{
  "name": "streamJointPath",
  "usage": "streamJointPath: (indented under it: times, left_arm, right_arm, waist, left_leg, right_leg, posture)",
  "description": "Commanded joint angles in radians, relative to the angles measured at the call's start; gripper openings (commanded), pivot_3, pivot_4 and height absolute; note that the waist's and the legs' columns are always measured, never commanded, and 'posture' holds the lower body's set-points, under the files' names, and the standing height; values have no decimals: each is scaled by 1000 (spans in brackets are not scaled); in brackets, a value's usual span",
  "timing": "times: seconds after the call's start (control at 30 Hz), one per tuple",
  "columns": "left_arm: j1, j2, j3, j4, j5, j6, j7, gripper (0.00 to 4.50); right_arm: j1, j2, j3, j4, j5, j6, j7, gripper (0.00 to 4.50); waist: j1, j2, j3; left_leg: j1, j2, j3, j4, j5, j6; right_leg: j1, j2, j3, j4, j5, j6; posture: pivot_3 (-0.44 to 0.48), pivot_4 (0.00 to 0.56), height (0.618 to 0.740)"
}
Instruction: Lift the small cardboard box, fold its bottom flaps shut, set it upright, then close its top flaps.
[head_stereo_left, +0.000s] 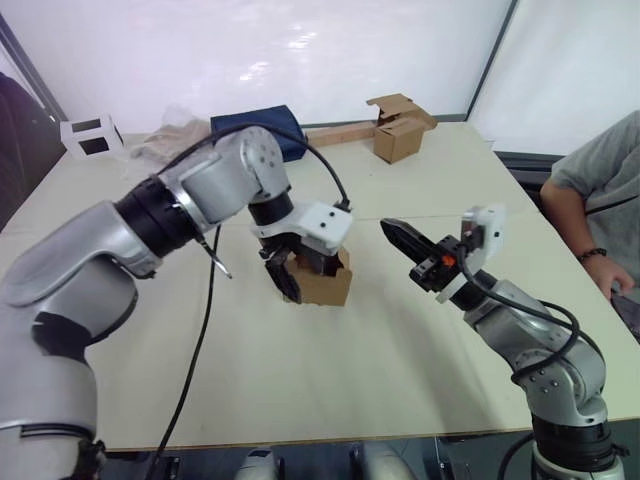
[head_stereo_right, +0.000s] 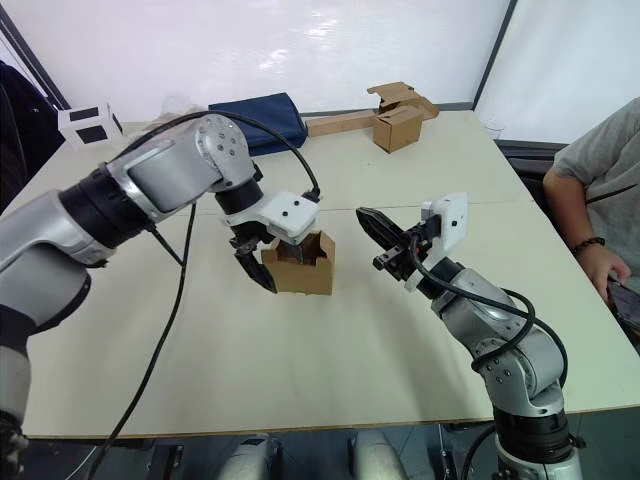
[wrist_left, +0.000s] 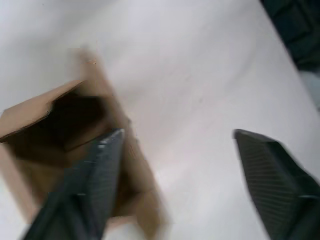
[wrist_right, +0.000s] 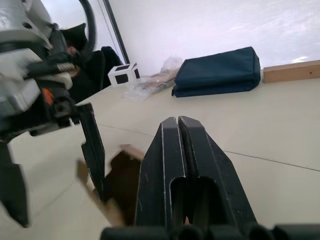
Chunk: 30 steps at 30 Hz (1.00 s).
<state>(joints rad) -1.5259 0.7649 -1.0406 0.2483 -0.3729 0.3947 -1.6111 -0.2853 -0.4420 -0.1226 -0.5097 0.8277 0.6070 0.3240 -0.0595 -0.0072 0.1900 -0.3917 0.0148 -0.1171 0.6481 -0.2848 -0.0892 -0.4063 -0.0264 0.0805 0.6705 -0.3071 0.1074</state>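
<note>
The small cardboard box (head_stereo_left: 326, 283) stands on the table's middle with its open end up, and its top flaps (head_stereo_right: 318, 246) stick upward. My left gripper (wrist_left: 177, 135) hangs over the box's left side, open. One finger (wrist_left: 92, 180) reaches down at the box's wall and the other (wrist_left: 275, 180) hangs over bare table. My right gripper (head_stereo_left: 390, 228) is shut on nothing. It hovers a short way right of the box, pointing at it without touching. The bottom flaps are hidden under the box.
At the back right a second brown box (head_stereo_left: 398, 136) adjoins a long wooden strip (head_stereo_left: 340, 133). A navy bag (head_stereo_left: 262, 128), crumpled plastic (head_stereo_left: 165, 140) and a small white box (head_stereo_left: 90, 136) lie along the back. A person (head_stereo_left: 600, 200) sits at the table's right edge.
</note>
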Motion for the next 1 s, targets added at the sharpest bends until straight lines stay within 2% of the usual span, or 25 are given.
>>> streamJointPath:
  times: [0.03, 0.1, 0.17, 0.23, 0.33, 0.43, 0.5, 0.57, 0.77, 0.9, 1.0]
  left_arm:
    - [-41, 22, 97, 11, -47, 40, -3, 4481]
    - [-50, 15, 166, 82, -68, 37, -3, 4481]
    - [-50, 23, 217, 120, -144, 6, -3, 4481]
    - [-31, 24, 304, 188, -188, -95, -3, 4481]
    - [-3, -27, 448, 321, -142, -99, 3, 4481]
    - [61, -47, 556, 367, -134, -86, 23, 3738]
    - [177, -57, 639, 377, -120, -99, 131, 3135]
    - [266, -71, 711, 384, -99, -118, 223, 2348]
    - [453, -116, 893, 383, -65, -93, 498, 221]
    - [605, -141, 936, 286, -33, -75, 584, 104]
    - [696, -144, 940, 194, -37, -19, 578, 104]
  right_arm:
    - [-27, -5, -9, -13, 1, 0, 18, 0]
    - [-29, -9, -12, -14, 2, 4, 22, 0]
    - [-27, -13, -12, -19, -4, 7, 27, 0]
    - [-26, -24, -4, -13, -22, 10, 33, 0]
    - [-31, -38, 13, 1, -63, 23, 33, 0]
    - [-39, -42, 15, 13, -80, 37, 30, 0]
    - [-56, -69, 40, 46, -126, 65, 29, 0]
    - [-67, -90, 57, 70, -158, 90, 31, 0]
    - [-94, -129, 108, 138, -241, 149, 43, 0]
    - [-123, -91, 169, 212, -291, 173, 45, 0]
    - [-142, -69, 227, 262, -336, 159, 75, 0]
  waist:
    - [1, 0, 0]
    - [1, 0, 0]
    - [-1, 0, 0]
    - [-3, 0, 0]
    - [-4, 0, 0]
    - [-7, 1, 0]
    - [-10, 1, -1]
    - [-12, 1, -1]
    - [-9, 0, 0]
    - [-9, 0, -1]
    - [-10, 0, -1]
  left_leg:
    - [0, 0, 0, 0, 0, 0]
    - [0, 0, 0, 0, 0, 0]
    - [0, 0, 0, 0, 0, 0]
    - [0, 0, 0, 0, 0, 0]
    - [0, 0, 0, 1, 0, 0]
    - [0, 0, 0, 1, 0, 0]
    - [0, 0, 0, 0, 0, 0]
    - [1, 0, 0, 1, 0, 0]
    - [-1, 0, 0, 2, 0, 1]
    - [-1, -1, 0, 3, 0, 1]
    - [0, 0, 0, 3, 0, 0]
  right_leg:
    - [0, 0, 0, 0, 0, 0]
    - [0, 0, 0, 0, 0, 0]
    - [0, 0, 0, 0, 0, 0]
    - [0, 0, 0, 0, 0, 0]
    - [0, 0, 0, 0, 0, 0]
    - [0, 0, 0, 0, 0, 0]
    - [0, 0, 0, 0, 0, 0]
    - [0, 0, 0, 1, 0, 0]
    - [-2, -1, 0, 2, 0, 0]
    - [-1, -2, -1, 2, 0, 0]
    - [-1, -2, 0, 3, 0, 0]
  posture:
    - [0, 150, 740]
    - [0, 150, 740]
    - [0, 150, 740]
    - [0, 150, 740]
    - [0, 150, 740]
    - [0, 150, 740]
    - [0, 150, 740]
    - [0, 150, 740]
    - [0, 150, 740]
    - [0, 150, 740]
    - [0, 150, 740]
